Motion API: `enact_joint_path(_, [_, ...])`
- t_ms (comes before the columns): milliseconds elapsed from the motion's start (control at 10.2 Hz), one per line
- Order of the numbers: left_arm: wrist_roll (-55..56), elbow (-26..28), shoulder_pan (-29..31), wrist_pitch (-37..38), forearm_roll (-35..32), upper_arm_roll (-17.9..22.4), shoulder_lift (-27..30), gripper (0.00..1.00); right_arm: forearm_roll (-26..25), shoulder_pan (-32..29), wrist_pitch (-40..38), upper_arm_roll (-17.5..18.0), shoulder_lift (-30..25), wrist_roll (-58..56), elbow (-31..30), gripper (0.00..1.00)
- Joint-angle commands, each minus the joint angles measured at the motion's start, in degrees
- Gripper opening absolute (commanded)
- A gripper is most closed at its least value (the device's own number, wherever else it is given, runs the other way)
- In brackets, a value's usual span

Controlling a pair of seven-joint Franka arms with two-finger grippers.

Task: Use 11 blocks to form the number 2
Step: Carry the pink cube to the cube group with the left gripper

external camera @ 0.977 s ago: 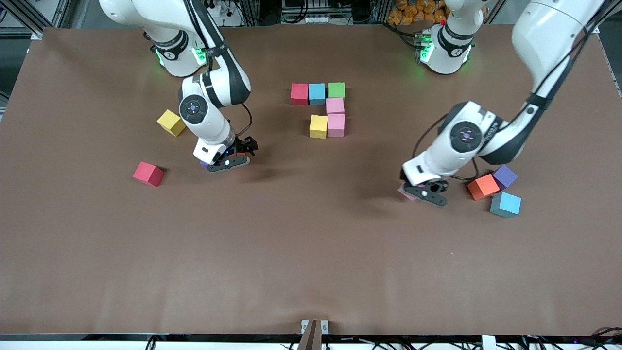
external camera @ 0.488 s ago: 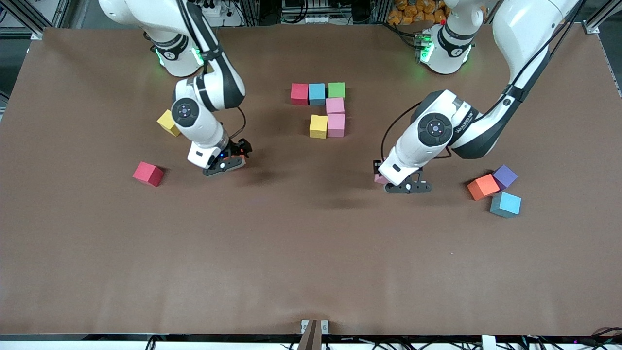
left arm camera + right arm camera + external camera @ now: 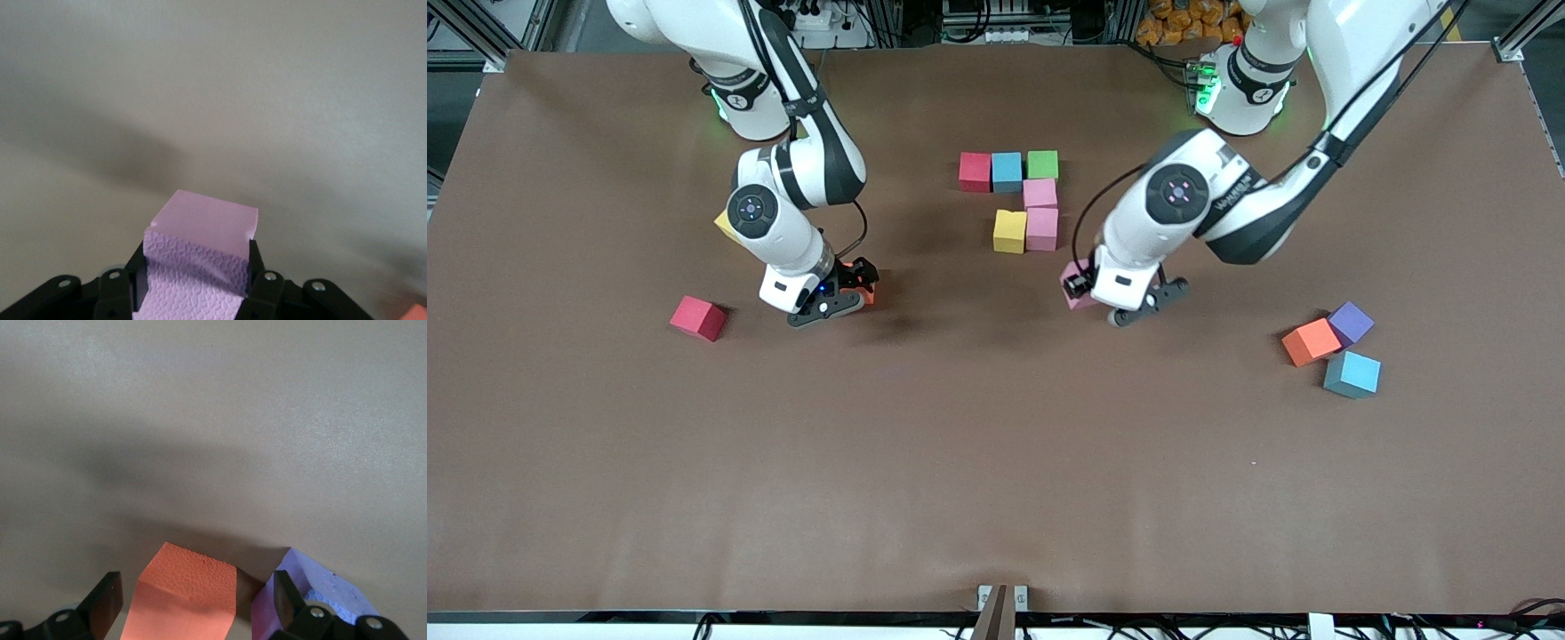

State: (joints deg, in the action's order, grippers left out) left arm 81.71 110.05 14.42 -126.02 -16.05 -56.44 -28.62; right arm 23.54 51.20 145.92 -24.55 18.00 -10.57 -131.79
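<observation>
Six blocks form the partial number 2 [image 3: 1017, 196]: one red, one blue, one green, two pink, one yellow. The left gripper [image 3: 1096, 298] is clamped on a third pink block [image 3: 200, 257] over bare table. The right gripper [image 3: 193, 603], jaws apart, straddles an orange block [image 3: 189, 593] beside a purple one [image 3: 303, 597]. Five more lie loose: yellow [image 3: 724, 224], red [image 3: 698, 317], orange [image 3: 1311, 342], purple [image 3: 1351, 322], blue [image 3: 1352, 374].

There are fourteen blocks on one brown table [image 3: 996, 498]. I count three pink blocks [image 3: 1040, 193] [image 3: 1042, 228] [image 3: 1074, 288], two red blocks [image 3: 975, 172] [image 3: 698, 318], two blue blocks [image 3: 1007, 171] [image 3: 1352, 374], two yellow blocks [image 3: 1009, 231] [image 3: 722, 222], two orange blocks [image 3: 1311, 342] [image 3: 190, 593], two purple blocks [image 3: 1352, 322] [image 3: 300, 567] and one green block [image 3: 1042, 164]. There are two robot arms [image 3: 783, 213] [image 3: 1200, 196].
</observation>
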Motion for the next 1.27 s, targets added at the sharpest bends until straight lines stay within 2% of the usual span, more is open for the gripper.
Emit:
enact_joint_path(0, [13.31, -0.71, -2.1, 1.04, 1.11, -1.04, 0.41, 0.26, 2.02, -1.1, 0.6, 0.55, -1.04, 2.64, -1.97, 1.0])
enact_joint_path(293, [32.57, -1.86, -7.2, 1.04, 2.59, -0.96, -0.3, 0.26, 3.18, -0.31, 0.69, 0.64, -1.74, 8.54, -3.81, 1.0])
enact_joint_path(684, [50.08, -1.77, -12.66, 0.95, 3.57, -0.6, -2.05, 0.26, 3.18, 3.73, 0.6, 0.73, -2.35, 19.62, -4.88, 0.99])
enact_joint_path(781, [54.47, -1.77, -13.27, 0.95, 3.57, -0.6, -2.32, 0.26, 3.18, 3.74, 0.25, 0.73, -2.35, 19.54, -4.79, 0.78])
enact_joint_path(879, [57.48, -1.6, -14.58, 0.95, 3.57, -0.6, -2.84, 0.26, 3.18, 3.74, 0.07, 0.73, -2.35, 18.93, -4.7, 0.53])
enact_joint_path(977, [60.38, -1.42, -15.99, 0.95, 3.48, -0.34, -3.11, 0.26, 3.0, 3.65, -0.02, 0.64, -2.35, 17.61, -4.61, 0.36])
enact_joint_path(1074, [63.28, -1.51, -16.96, 0.95, 3.4, 0.09, -3.11, 0.26, 2.92, 3.3, -0.02, 0.64, -2.35, 14.56, -4.44, 0.25])
enact_joint_path(1172, [66.35, -1.77, -17.23, 0.87, 3.31, 0.27, -3.11, 0.26, 2.92, 2.95, -0.02, 0.47, -2.18, 11.04, -3.48, 0.2])
